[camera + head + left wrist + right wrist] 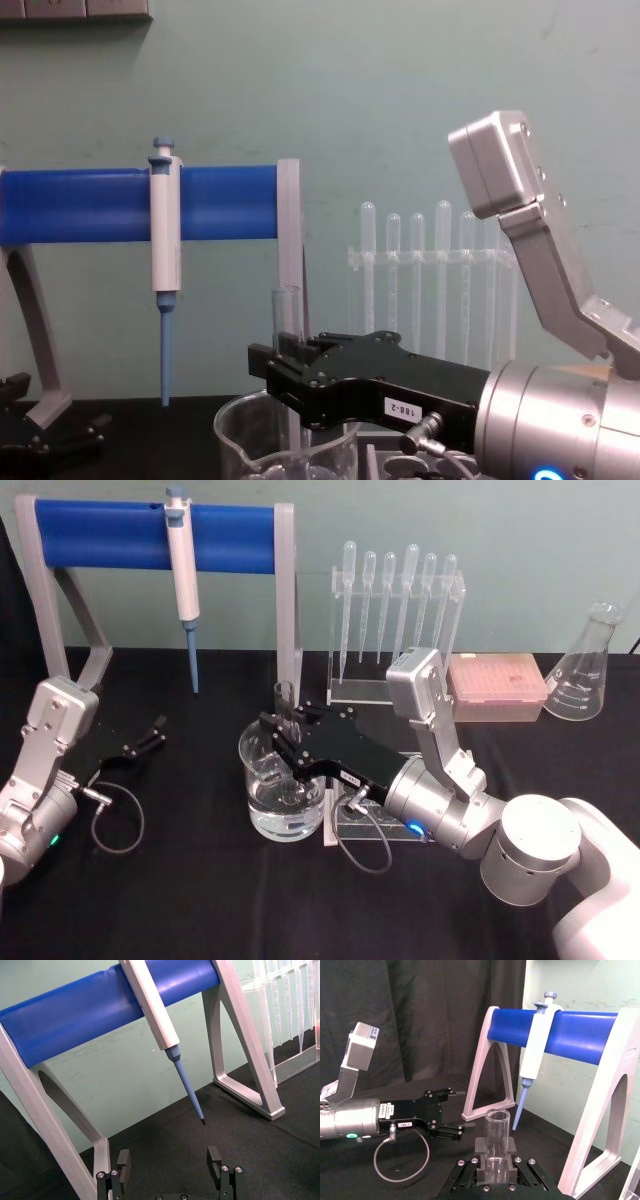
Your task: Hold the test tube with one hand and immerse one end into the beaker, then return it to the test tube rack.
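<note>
head looks down, chest level; both share the beaker [284, 790].

The test tube [287, 330] lower end shows below the right gripper [285, 365].

a blue-barred stand [150, 535] on grey legs occupies the far left of the black table [180, 900], against the pale green wall. a white and blue pipettor [183, 570] hangs from its bar, tip pointing down, clear of the cloth. right of the stand, a clear rack [395, 630] holds a row of plastic pipettes, bulbs upward. a pink tip box [497, 685] sits just right of the rack, and a clear conical flask [587, 670] stands at the far right.
</note>
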